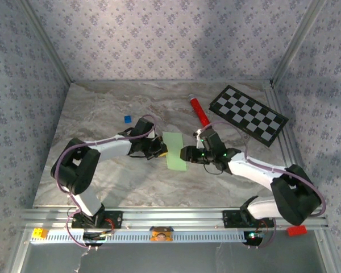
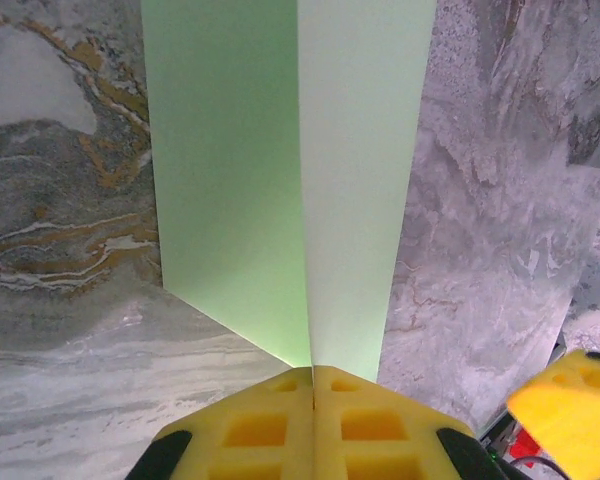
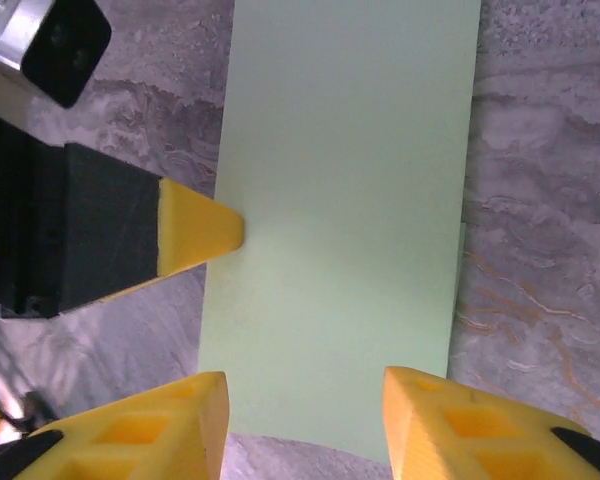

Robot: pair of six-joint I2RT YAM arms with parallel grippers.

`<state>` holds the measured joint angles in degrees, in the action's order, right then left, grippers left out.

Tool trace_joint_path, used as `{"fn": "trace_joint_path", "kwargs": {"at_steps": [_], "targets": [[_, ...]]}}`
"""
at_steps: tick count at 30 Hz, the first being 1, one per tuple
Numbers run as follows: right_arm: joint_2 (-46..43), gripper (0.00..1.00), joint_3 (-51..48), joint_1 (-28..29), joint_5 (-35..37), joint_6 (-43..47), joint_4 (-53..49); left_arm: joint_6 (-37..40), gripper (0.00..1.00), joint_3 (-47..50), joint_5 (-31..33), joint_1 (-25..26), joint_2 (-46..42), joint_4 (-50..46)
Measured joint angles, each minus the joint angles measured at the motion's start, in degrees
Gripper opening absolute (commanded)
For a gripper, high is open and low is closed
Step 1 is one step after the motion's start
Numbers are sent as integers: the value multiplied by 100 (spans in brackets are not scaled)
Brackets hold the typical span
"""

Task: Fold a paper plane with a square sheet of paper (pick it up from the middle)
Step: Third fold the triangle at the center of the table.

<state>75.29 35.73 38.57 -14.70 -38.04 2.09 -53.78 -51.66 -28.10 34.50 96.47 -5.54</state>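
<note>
Left fingers [image 2: 255,430] are pressing flat together, and I'm seeing them pinching the green sheet of paper [image 2: 280,150] at the end of a crease line where two panels are meeting. The left panel is reading darker than the right one.

From above, the left gripper [image 1: 160,150] is sitting at the sheet's left edge, around the middle of the tabletop [image 1: 102,176]. The sheet is lying as a narrow folded strip, its long side running from the near edge toward the far edge, slightly tilted.

Right fingers [image 3: 460,425] are standing spread apart. The closest edge of the sheet is lying between them, and I'm not seeing either pad touching it. The right gripper [image 1: 187,153] is sitting just beside the sheet's right edge, about midway along its length. In the right wrist view the left gripper's yellow tip is touching a side edge of the sheet.

Red tube [image 1: 200,112] is lying diagonally toward the far edge, well apart from the sheet. Checkerboard [image 1: 248,115] is lying tilted toward the far right corner, near the tube. Tiny blue square [image 1: 127,119] is sitting left of centre, toward the far edge.
</note>
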Motion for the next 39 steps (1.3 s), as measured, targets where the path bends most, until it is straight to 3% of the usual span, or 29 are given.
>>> {"fn": "trace_joint_path", "kwargs": {"at_steps": [6,14,20,24,39], "targets": [[-275,51,-302,1786,1683,1606,417,-63,4,28,-22,-11,0,-72],[490,52,-203,2920,3128,3558,931,-79,4,28,-63,-11,0,-92],[1097,51,-57,3206,4122,4262,999,-79,4,28,-63,-33,-4,-96],[1294,44,26,3248,4529,4465,1078,-76,4,28,-63,-35,-4,-138],[1333,21,28,3252,4758,4489,1187,-76,4,28,-63,-37,-4,-203]]}}
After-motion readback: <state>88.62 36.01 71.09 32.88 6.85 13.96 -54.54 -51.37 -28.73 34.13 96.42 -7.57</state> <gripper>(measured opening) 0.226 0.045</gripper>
